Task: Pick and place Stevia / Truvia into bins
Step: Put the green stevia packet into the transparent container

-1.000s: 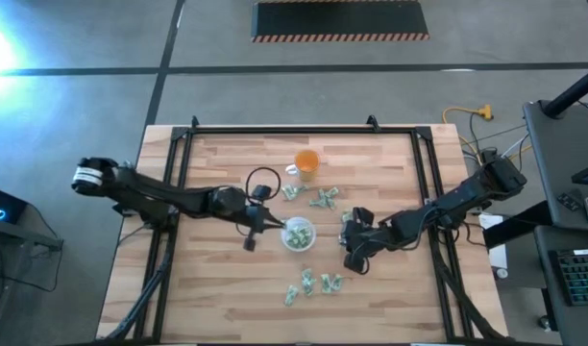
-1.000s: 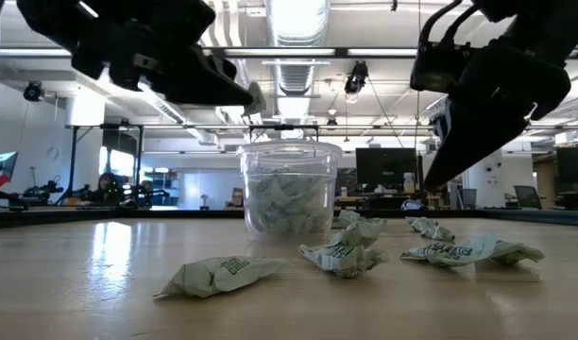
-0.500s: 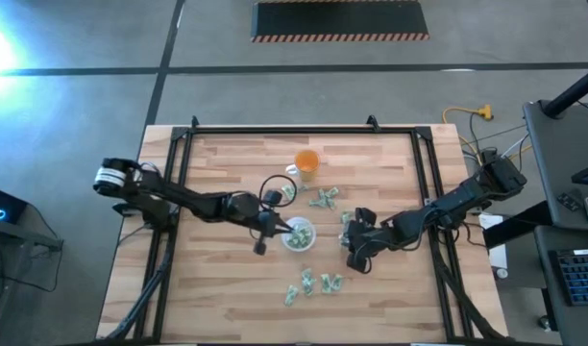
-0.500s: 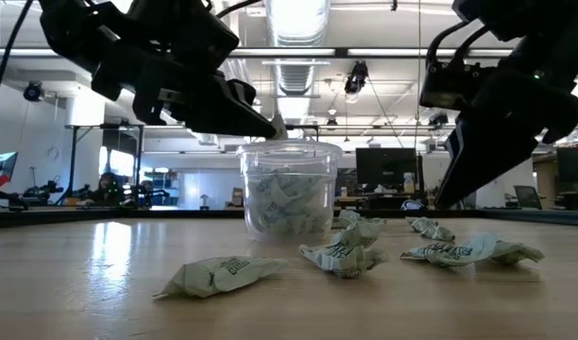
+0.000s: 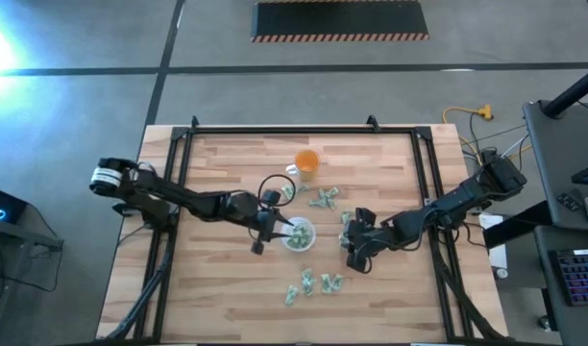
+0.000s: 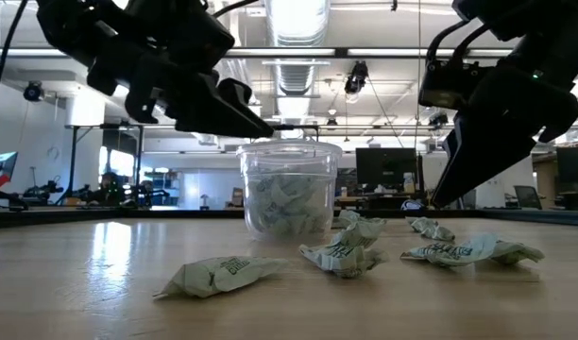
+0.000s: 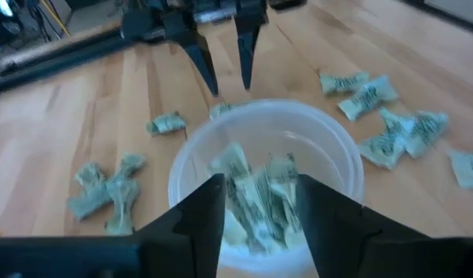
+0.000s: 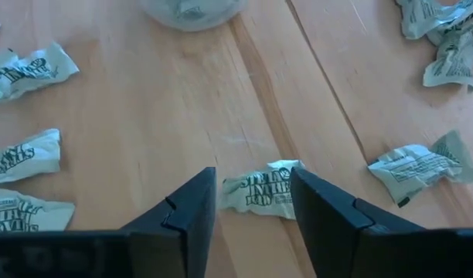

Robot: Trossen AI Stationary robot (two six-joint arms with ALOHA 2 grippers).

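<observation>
Sachets point(image 5: 313, 283) scattered; table point(image 5: 227, 298) edges w/ room.

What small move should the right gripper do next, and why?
Probably lower straight down: the right gripper is open, with a sachet lying on the table between its fingers, not yet grasped. The left gripper is open above the cup.

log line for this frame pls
left gripper: open over clear cup, sachets inside | right gripper: open above loose sachet on table | orange cup: untouched
</observation>
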